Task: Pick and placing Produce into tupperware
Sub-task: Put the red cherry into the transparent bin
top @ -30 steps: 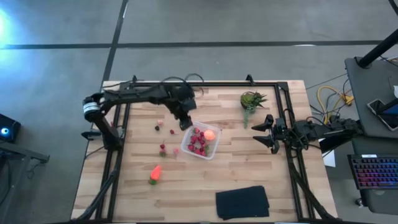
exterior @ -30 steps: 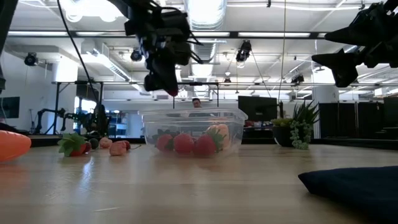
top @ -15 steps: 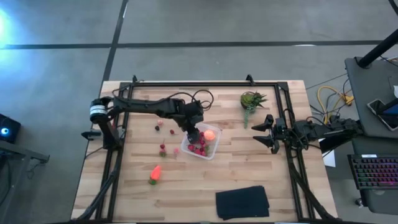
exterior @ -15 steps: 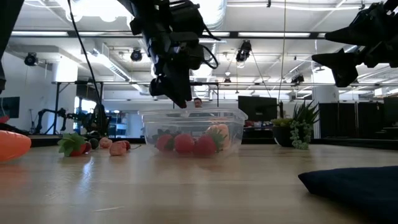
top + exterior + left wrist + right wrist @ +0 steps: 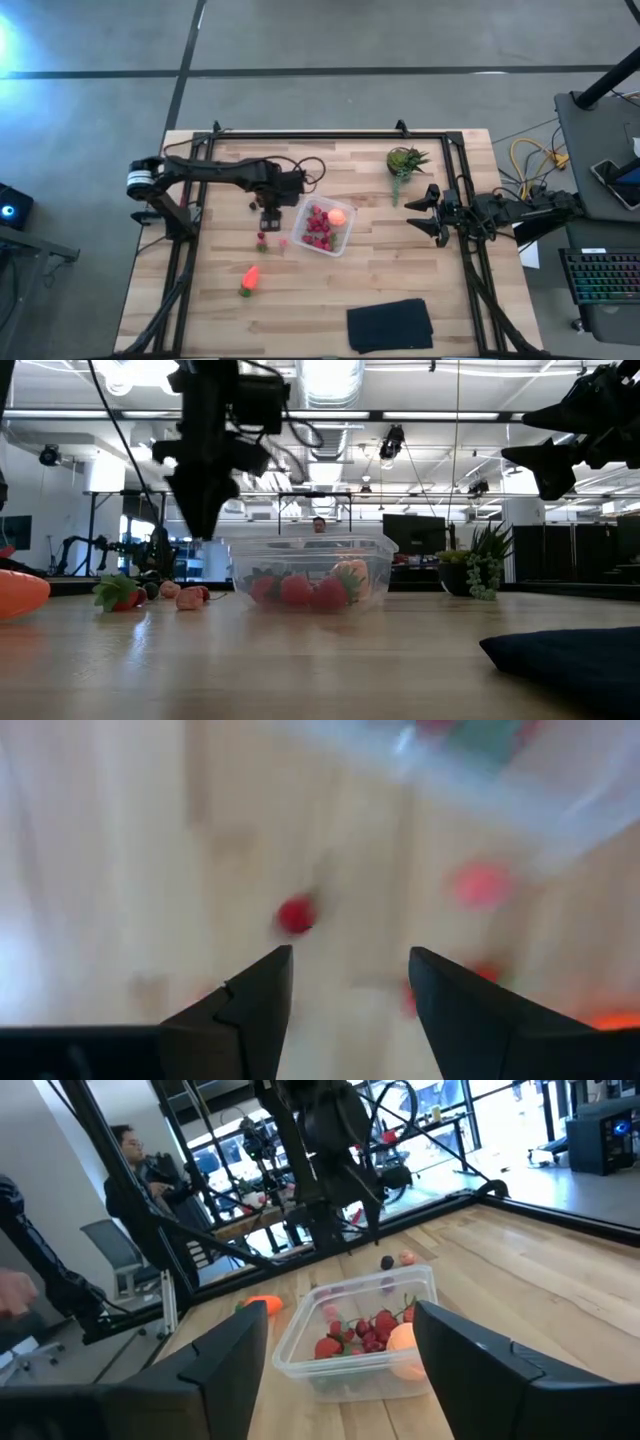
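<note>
A: What colours do you have on the table [image 5: 420,270]?
B: You are looking at pale wood planks with light and darker strips. Your tupperware [image 5: 345,238] is clear, holding red berries [image 5: 318,228] and one glowing orange-red fruit [image 5: 337,216].
A: And outside it?
B: A few small red pieces [image 5: 262,238] lie on the wood, plus an orange carrot piece [image 5: 250,277] with a green end. You also have a spiky green plant [image 5: 405,160] and a flat black cloth [image 5: 390,325].
A: The arms?
B: Both dark; the left end effector [image 5: 271,217] and right end effector [image 5: 423,213] are black.
</note>
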Available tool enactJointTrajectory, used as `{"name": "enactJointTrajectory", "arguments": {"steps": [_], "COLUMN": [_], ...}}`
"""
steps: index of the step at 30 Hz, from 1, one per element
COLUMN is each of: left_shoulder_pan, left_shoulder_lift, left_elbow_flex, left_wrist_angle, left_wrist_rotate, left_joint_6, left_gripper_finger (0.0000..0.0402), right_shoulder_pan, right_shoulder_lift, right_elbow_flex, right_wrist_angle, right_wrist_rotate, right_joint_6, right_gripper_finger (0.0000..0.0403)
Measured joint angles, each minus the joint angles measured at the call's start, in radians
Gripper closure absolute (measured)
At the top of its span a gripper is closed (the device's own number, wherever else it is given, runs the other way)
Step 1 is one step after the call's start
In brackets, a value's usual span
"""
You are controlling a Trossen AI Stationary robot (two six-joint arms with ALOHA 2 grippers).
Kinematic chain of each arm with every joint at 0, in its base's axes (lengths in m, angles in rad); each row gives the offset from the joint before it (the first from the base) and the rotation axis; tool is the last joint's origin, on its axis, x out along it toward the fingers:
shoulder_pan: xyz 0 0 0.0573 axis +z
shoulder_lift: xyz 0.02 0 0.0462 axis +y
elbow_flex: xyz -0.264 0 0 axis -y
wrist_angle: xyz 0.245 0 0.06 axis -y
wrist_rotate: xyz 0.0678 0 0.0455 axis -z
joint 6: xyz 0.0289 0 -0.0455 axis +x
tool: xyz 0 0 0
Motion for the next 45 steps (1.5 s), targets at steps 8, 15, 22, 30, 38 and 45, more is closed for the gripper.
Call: {"name": "enactJointTrajectory", "arguments": {"steps": [8,15,22,30,38,45], "left_shoulder_pan": [0.0,0.001,0.003,0.014,0.026,0.03], "left_shoulder_lift": [-0.077,-0.112,-0.118,-0.105,-0.098,-0.098], "left_elbow_flex": [-0.231,-0.366,-0.395,-0.402,-0.42,-0.45], "left_wrist_angle": [0.199,0.388,0.435,0.511,0.519,0.53], "left_wrist_rotate": [-0.064,-0.065,-0.081,-0.093,-0.09,-0.09], "left_joint_6": [0.098,0.151,0.152,0.195,0.204,0.202], "left_gripper_finger": [0.0215,0.0215,0.0215,0.0215,0.0215,0.0215], "right_shoulder_pan": [0.0,0.0,0.0,0.0,0.0,0.0], "right_shoulder_lift": [0.0,0.0,0.0,0.0,0.0,0.0], "right_elbow_flex": [0.0,0.0,0.0,0.0,0.0,0.0], "right_wrist_angle": [0.0,0.0,-0.001,0.0,0.0,0.0], "right_wrist_rotate": [0.0,0.0,0.0,0.0,0.0,0.0], "right_joint_6": [0.0,0.0,0.0,0.0,0.0,0.0], "right_gripper_finger": [0.0157,0.016,0.0157,0.0161,0.0156,0.0161]}}
